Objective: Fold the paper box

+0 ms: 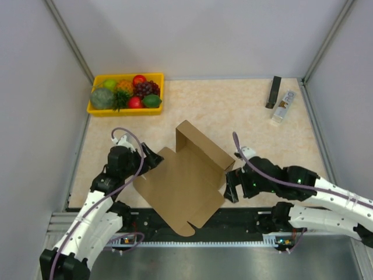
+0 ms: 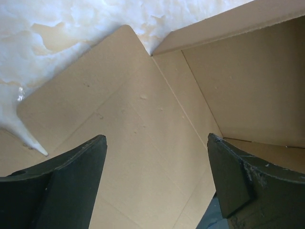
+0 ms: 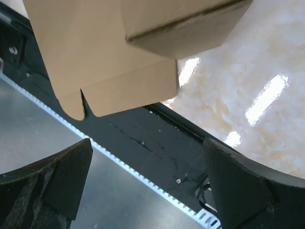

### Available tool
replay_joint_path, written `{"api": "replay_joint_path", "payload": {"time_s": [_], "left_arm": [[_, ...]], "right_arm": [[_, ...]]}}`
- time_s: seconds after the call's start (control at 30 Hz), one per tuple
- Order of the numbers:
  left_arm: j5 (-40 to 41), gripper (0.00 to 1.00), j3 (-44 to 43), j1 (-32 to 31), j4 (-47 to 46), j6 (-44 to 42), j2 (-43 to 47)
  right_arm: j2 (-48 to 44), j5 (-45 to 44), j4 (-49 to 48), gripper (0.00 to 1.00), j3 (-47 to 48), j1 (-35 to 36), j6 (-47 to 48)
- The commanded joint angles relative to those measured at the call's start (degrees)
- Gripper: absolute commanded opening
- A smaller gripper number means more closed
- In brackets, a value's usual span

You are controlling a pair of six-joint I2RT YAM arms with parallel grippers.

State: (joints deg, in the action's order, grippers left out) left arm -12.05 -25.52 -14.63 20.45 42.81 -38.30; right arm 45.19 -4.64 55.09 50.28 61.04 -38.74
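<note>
Jaws spread, left gripper [image 1: 152, 158] and right gripper [image 1: 229, 185] are flanking the brown cardboard box [image 1: 183, 186]; only overhead is showing the yellow plastic fruit tray [image 1: 105, 111] beyond it.

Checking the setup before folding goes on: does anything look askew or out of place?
The paper box sits skewed to the table, and its near flap hangs past the front edge over the black rail. Nothing looks spilled or torn.

beige table [image 1: 233, 111], paper box [image 1: 180, 186], yellow tray [image 1: 125, 111], black bar [image 1: 273, 92]
</note>
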Motion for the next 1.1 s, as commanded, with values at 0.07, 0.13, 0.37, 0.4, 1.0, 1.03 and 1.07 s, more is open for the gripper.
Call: {"api": "replay_joint_path", "payload": {"time_s": [0.07,0.13,0.37,0.4,1.0,1.03,1.07], "left_arm": [[2.28,0.93,-1.02,0.39,6.16,3.25,6.48],[5.01,0.96,-3.65,0.39,9.33,3.07,8.41],[10.73,0.98,-11.13,0.39,18.13,0.17,7.98],[11.00,0.98,-11.57,0.39,18.75,0.95,8.16],[-4.77,0.95,-1.42,0.40,39.07,17.65,10.69],[-6.65,0.93,0.36,0.39,38.71,18.44,11.58],[-7.19,0.91,1.77,0.39,38.18,19.15,12.72]], "right_arm": [[-5.46,-8.53,-4.38,0.95,-5.79,12.34,-1.95],[-6.77,-7.40,-8.84,0.91,-8.34,18.48,-2.48],[5.67,-21.71,-20.55,0.86,-9.78,42.93,6.56],[8.57,-23.38,-20.72,0.85,-8.20,43.03,8.31],[39.46,-22.61,-27.75,0.68,12.74,20.45,21.69],[38.93,-21.82,-28.02,0.68,12.56,19.83,22.04],[38.49,-20.59,-28.54,0.68,12.39,19.30,22.30]]}}
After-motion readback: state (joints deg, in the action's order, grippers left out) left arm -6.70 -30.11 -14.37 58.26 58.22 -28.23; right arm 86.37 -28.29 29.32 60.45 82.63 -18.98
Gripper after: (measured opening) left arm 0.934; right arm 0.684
